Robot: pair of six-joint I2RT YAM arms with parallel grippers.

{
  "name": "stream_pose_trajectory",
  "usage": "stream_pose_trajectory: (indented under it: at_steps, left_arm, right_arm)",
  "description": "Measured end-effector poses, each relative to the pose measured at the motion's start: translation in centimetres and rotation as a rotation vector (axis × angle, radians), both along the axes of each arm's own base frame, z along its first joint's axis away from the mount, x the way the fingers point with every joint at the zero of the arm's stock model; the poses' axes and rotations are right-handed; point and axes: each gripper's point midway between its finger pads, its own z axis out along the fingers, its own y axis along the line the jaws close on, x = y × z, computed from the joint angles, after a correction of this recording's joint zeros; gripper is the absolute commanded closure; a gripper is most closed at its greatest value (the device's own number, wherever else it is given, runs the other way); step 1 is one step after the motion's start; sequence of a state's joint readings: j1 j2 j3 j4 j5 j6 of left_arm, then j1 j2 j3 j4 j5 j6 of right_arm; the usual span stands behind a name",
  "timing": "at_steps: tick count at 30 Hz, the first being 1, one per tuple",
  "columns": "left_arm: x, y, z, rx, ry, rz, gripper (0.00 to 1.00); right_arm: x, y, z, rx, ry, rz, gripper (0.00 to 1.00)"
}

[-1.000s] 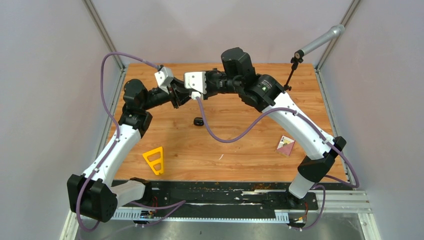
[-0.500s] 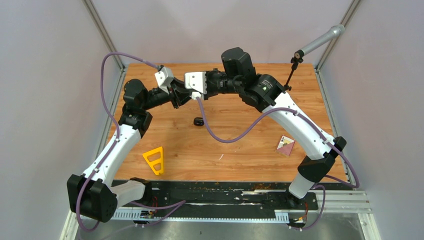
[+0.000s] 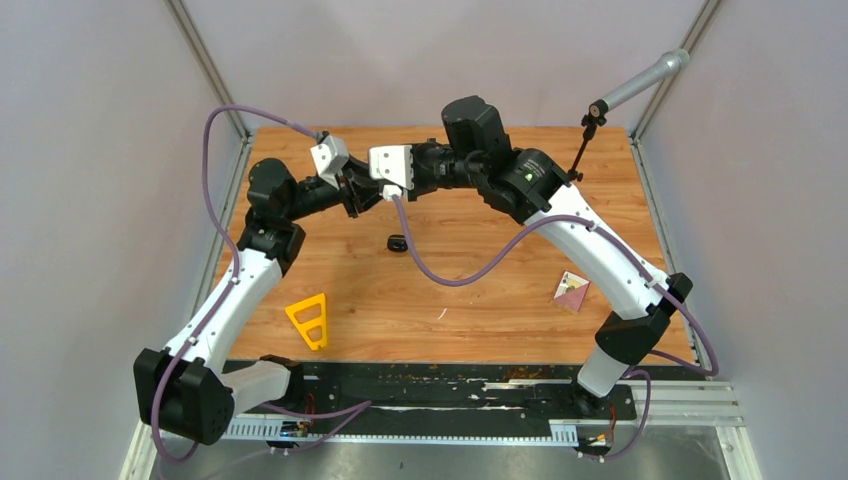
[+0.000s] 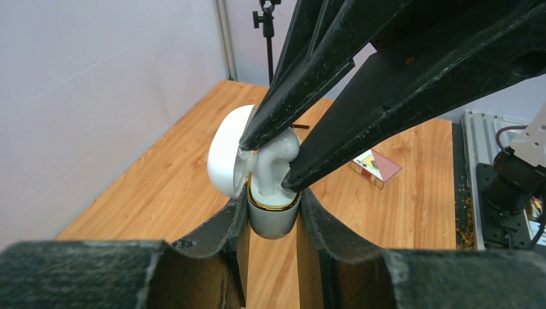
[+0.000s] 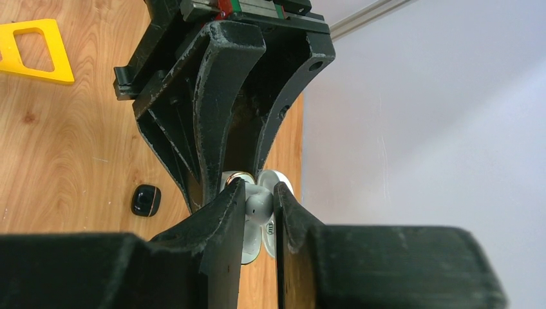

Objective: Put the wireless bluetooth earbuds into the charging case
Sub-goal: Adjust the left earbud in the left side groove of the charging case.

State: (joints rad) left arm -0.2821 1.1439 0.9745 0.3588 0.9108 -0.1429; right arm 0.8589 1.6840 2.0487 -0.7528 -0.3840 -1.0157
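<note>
1. L gripper [image 4: 273,209]: fingers clenched on the lower body of the white charging case [image 4: 273,225], one finger each side. Case is upright and held up off the table [image 3: 480,290].
2. Case lid [image 4: 225,151]: flipped open, standing up at the case's wall side in L wrist view. Gold rim runs round the case mouth.
3. R gripper [image 5: 258,193]: reaches in from opposite the L gripper, above the case mouth. Its fingers are pinched tight on a white earbud [image 4: 278,151], gripping the bud's head.
4. Earbud: right at the case mouth, stem down inside the well, head above the gold rim, just beside the open lid. Can't tell if fully seated.
5. Top view: the 2 grippers meet tip to tip, so the white case itself is hidden btwn them.
6. Black case [image 3: 397,242]: lying on the table, below the white case and a bit nearer the arm bases. Nothing touching it.
7. Yellow triangle [image 3: 309,320]: flat on the table, well apart from the white case, toward the L arm base.
8. Card [image 3: 571,290], pink/white: well apart from the white case, over by the R arm.
9. Thin white sliver [image 3: 441,314]: on the table, farther from the white case than the black case is, on the base side.
</note>
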Motion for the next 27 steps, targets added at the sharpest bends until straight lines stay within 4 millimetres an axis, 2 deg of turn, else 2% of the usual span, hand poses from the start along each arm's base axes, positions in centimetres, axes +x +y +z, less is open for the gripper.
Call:
stream_pose_trajectory:
  at_steps: [19,27]
  left_arm:
    - [-0.9,-0.5,-1.8,0.048,-0.008,-0.045,1.0]
    - [-1.5,-0.6,-1.9,0.028,-0.014,-0.065,1.0]
  right_arm:
    - [-0.9,0.6,-1.9,-0.046,0.061,0.06,0.65]
    - [-1.1,0.7,-1.5,-0.034,0.082,0.066,0.49]
